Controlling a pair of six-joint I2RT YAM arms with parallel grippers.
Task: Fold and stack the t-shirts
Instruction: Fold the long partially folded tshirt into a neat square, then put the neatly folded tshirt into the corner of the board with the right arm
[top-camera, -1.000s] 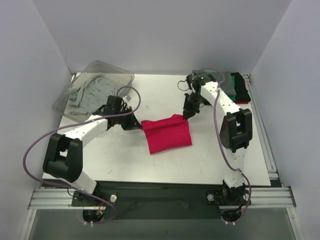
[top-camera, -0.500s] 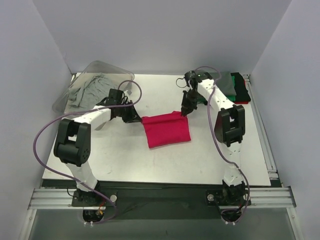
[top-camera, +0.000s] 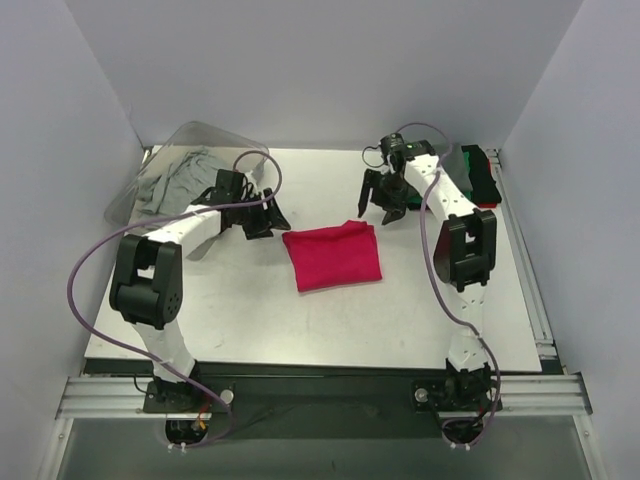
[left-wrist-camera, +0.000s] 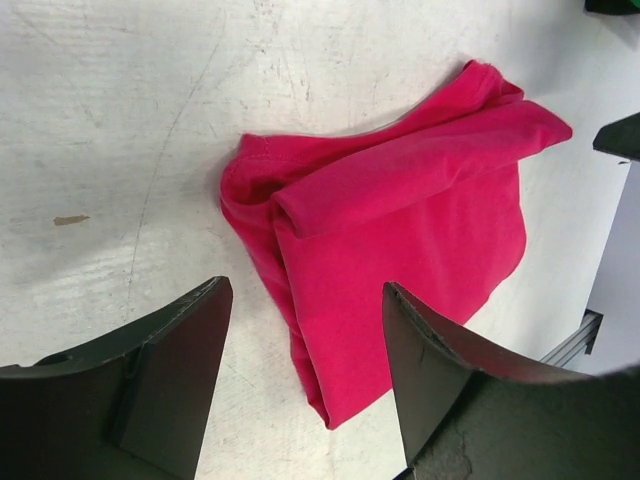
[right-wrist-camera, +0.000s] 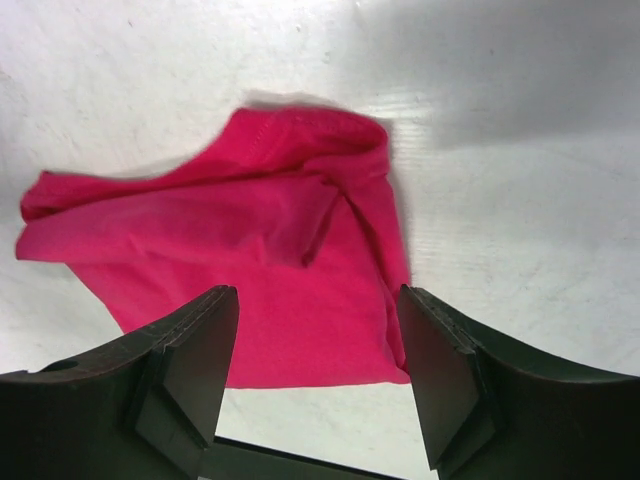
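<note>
A bright magenta-red t-shirt (top-camera: 332, 256) lies folded into a rough rectangle at the middle of the table, and nothing holds it. My left gripper (top-camera: 275, 221) is open just off its left edge; in the left wrist view the shirt (left-wrist-camera: 400, 220) lies beyond the spread fingers (left-wrist-camera: 170, 370). Open as well, my right gripper (top-camera: 378, 211) hovers above the shirt's far right corner, and the shirt (right-wrist-camera: 250, 260) shows between its fingers (right-wrist-camera: 440, 370) in the right wrist view. Folded t-shirts (top-camera: 474, 174) in dark grey, green, black and red are stacked at the back right.
A clear plastic bin (top-camera: 215, 133) at the back left stands open side up with light grey shirts (top-camera: 172, 184) lying in it. White walls close in the table (top-camera: 300, 330) on three sides. Both arms' cables loop over the table.
Both grippers went from shut on the magenta-red shirt's far corners to open and let it go. They drew back a little; the shirt now lies flat.
</note>
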